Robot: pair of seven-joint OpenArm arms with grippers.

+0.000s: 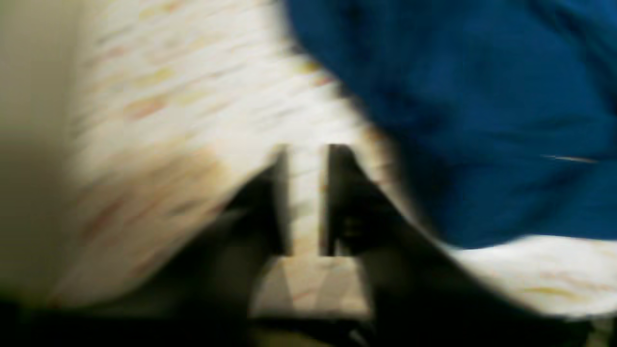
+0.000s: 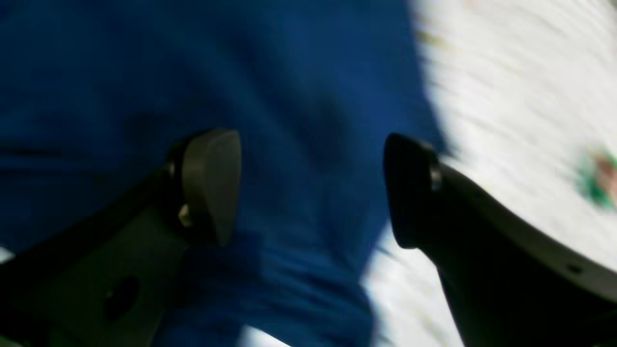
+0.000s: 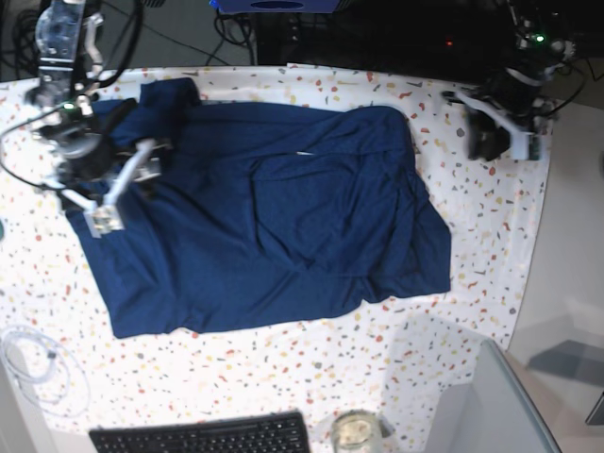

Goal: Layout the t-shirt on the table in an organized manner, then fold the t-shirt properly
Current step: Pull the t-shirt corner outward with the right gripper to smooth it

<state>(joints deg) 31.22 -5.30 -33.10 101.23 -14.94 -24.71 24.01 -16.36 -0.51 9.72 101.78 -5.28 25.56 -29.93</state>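
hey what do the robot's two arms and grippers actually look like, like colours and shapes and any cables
Both arms are black and white, with black cables trailing toward the table's far edge. The right gripper has dark fingers ending in rounded, paddle-like pads, carried on pale white brackets. The left gripper has dark, straight-edged fingers, blurred in its wrist view; in the base view it shows a black body with white plates. A small green light glows above it.

The table [image 3: 283, 363] wears a white cloth flecked red, orange, yellow and grey; the t-shirt [image 3: 274, 226], dark navy and wrinkled, lies spread across its middle. At the near edge rest a black keyboard [image 3: 203, 436] and a glass jar [image 3: 354, 432]; a coiled white cable [image 3: 33, 363] lies beside the left edge.
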